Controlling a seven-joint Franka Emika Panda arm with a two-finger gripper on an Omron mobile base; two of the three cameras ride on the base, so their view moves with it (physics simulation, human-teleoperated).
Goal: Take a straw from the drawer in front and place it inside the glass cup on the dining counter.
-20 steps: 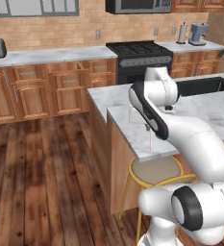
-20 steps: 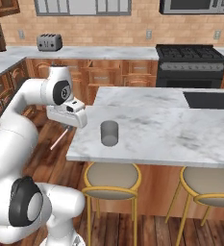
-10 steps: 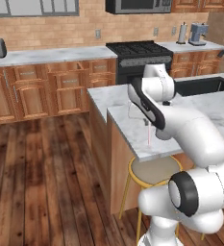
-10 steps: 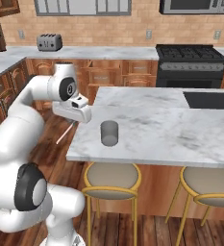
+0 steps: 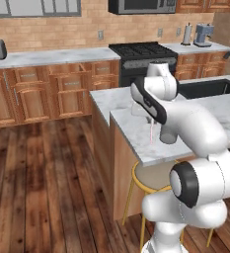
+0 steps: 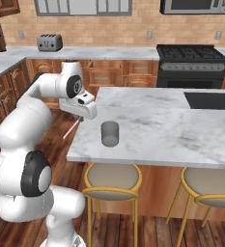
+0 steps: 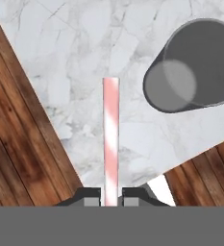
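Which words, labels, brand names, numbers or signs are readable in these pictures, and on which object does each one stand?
None: no readable text anywhere.
The straw in the gripper, the glass cup, the dining counter and the toaster all bear no lettering.

Toaster (image 6: 49, 42) on far worktop, black stove (image 6: 191, 54), 2 stools (image 6: 113, 181).

Home kitchen: stove (image 6: 191, 54), toaster (image 6: 49, 42), wood cabinets (image 5: 32, 96), marble island w/ stools (image 6: 113, 178).
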